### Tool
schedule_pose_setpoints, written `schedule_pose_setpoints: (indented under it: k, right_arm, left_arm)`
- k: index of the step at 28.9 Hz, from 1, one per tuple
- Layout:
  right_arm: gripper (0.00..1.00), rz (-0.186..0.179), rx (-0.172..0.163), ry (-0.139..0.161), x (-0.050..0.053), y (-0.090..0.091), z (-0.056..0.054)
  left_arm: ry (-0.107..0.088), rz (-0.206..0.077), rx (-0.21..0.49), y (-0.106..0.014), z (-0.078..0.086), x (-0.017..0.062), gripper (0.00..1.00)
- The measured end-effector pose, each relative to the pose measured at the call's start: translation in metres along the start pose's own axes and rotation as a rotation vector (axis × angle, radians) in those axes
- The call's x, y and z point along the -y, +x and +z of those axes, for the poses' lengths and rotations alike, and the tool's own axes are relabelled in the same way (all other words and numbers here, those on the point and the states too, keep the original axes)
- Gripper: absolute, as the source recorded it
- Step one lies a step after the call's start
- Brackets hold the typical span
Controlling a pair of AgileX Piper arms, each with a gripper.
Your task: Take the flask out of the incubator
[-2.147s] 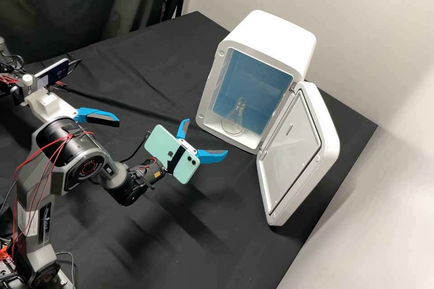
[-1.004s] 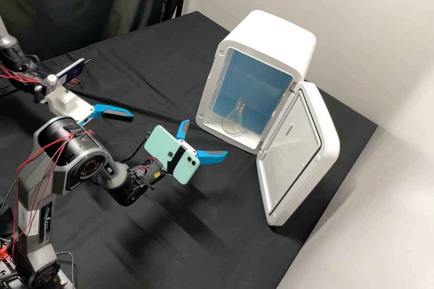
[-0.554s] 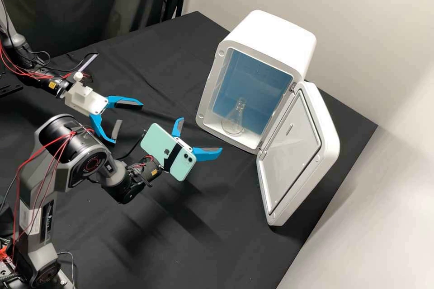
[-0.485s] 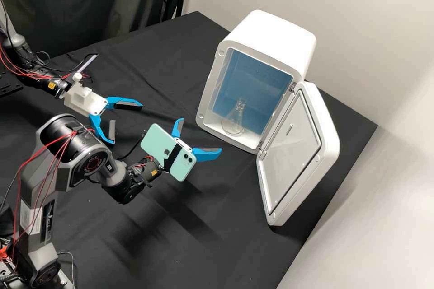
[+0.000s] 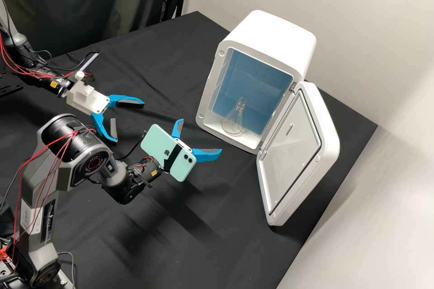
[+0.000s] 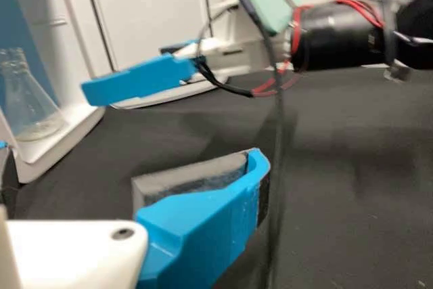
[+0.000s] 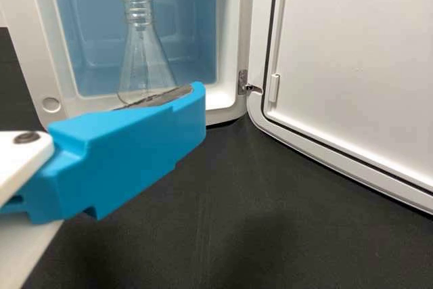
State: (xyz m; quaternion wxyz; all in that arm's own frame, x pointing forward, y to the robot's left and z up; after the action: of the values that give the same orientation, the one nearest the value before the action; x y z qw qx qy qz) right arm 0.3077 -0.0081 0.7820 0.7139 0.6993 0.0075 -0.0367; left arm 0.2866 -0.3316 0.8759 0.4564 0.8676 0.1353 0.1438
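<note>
In swings the white, blue-fingered left gripper (image 5: pixel 128 121) toward the white boxy incubator (image 5: pixel 271 36), fingers spread wide; the right gripper (image 5: pixel 200 136), near the incubator's open mouth, gapes wide and empty; the clear glass conical flask (image 5: pixel 235 119) stands upright inside the incubator; approach step, I'd say; next, a straight reach in to close round the neck.
</note>
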Motion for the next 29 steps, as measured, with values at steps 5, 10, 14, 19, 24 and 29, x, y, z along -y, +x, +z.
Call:
schedule_pose_setpoints:
  k: [5, 10, 14, 19, 24, 29]
  right_arm:
    - [1.00, 0.000, -0.001, -0.010, 0.000, 0.000, 0.000]
    - [1.00, -0.004, -0.004, -0.018, 0.001, 0.000, -0.001]
    - [1.00, -0.004, -0.004, -0.021, 0.001, 0.000, -0.001]
    - [1.00, -0.010, -0.012, -0.024, 0.004, 0.000, -0.003]
    - [1.00, -0.014, -0.026, -0.053, 0.010, 0.010, -0.002]
    - [1.00, -0.010, -0.036, -0.054, 0.013, 0.027, -0.001]
  left_arm:
    - [-0.001, 0.038, -0.041, 0.006, -0.015, -0.0108, 1.00]
    - [-0.003, 0.040, -0.072, 0.011, -0.027, -0.0114, 1.00]
    - [-0.008, 0.021, -0.098, 0.013, -0.035, -0.0097, 1.00]
    - [-0.010, 0.007, -0.111, 0.015, -0.039, -0.0076, 1.00]
    - [-0.011, 0.003, -0.113, 0.015, -0.040, -0.0069, 1.00]
    - [-0.007, 0.002, -0.108, 0.015, -0.040, -0.0068, 1.00]
